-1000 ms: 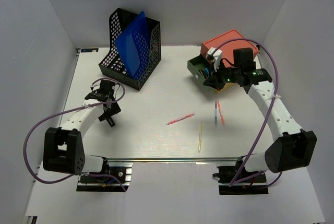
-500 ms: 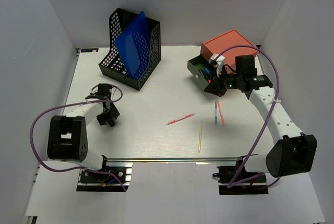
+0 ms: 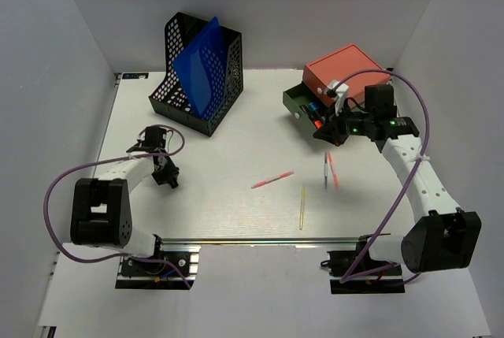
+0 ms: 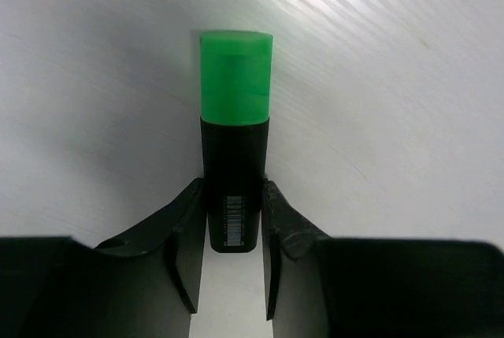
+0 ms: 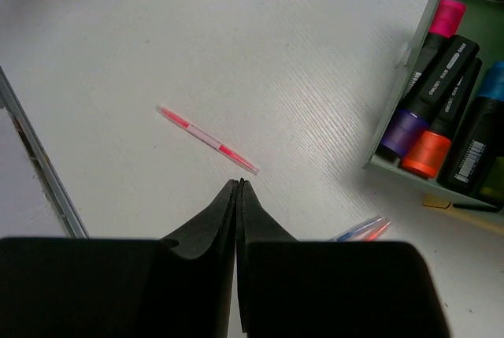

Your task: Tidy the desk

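Two arms on the white counter (image 3: 236,133), which spans the whole floor of the top view under both of them. Step in hand, as judged: the left tool (image 4: 234,192) is taking a green highlighter (image 4: 235,109) lying at the left side of the counter, well apart from the other stationery. Its fingers press both sides of the black barrel, so it is holding the highlighter; whether it is lifted can't be told. The right tool (image 5: 238,186) is pinched fully together with nothing in it, hovering just beside the green tray (image 3: 293,100) of highlighters next to the red box (image 3: 346,66). The next move likely calls for a lift and a long carry across to that tray, keeping clear of the right arm. The pink pen (image 3: 272,179), yellow stick (image 3: 302,207) and pen pair (image 3: 331,169) are not yet sorted. Versus a second ago, the left tool went from wide to narrow around the barrel and its arm lowered toward the counter; the right wrist shifted right, and the loose pens lie as before.
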{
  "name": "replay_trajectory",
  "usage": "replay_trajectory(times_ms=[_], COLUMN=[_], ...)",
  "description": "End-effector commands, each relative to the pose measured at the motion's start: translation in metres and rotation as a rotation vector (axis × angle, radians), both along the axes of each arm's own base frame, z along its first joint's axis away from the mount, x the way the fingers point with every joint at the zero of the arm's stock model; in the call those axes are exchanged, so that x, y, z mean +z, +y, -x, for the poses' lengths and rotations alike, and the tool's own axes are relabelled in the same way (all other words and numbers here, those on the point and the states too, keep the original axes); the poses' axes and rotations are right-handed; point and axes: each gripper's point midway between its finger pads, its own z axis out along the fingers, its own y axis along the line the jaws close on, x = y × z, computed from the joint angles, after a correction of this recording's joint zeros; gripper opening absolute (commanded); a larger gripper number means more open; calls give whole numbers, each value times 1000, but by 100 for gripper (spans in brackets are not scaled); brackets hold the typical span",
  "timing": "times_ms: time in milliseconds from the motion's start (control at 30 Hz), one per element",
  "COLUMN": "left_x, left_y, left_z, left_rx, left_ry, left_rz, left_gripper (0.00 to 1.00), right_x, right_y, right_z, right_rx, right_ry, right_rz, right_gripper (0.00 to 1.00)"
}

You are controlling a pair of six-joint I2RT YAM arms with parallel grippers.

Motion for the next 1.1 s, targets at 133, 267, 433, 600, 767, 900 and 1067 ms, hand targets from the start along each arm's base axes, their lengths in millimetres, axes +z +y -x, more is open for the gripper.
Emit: replay_trajectory(times_ms=[133, 267, 433, 600, 767, 900, 1067], left_x=[75, 130, 172, 216, 257, 270, 269], left_y=[-110, -166, -203, -255, -313, -353, -395], left_z=[-8, 18, 20, -3, -60, -100, -152], left_rx=[-430, -678, -811, -929, -958, -900, -768], left_ry=[-369, -532, -621, -683, -767, -813, -853], left_rz=[477, 764, 888, 940, 972, 1044, 1090], left_gripper=[0, 0, 0, 0, 0, 0, 0], right_x=[19, 30, 45, 56, 65, 83, 104], right_y=[-1, -2, -8, -14, -31, -51, -73], right_z=[3, -3, -13, -22, -30, -33, -29], right_rx=[-3, -32, -80, -151, -284, -417, -551], right_ry=[-32, -44, -102, -126, -155, -243, -377], right_rz=[-74, -104, -115, -118, -81, -56, -56], right_gripper=[2, 0, 0, 0, 0, 0, 0])
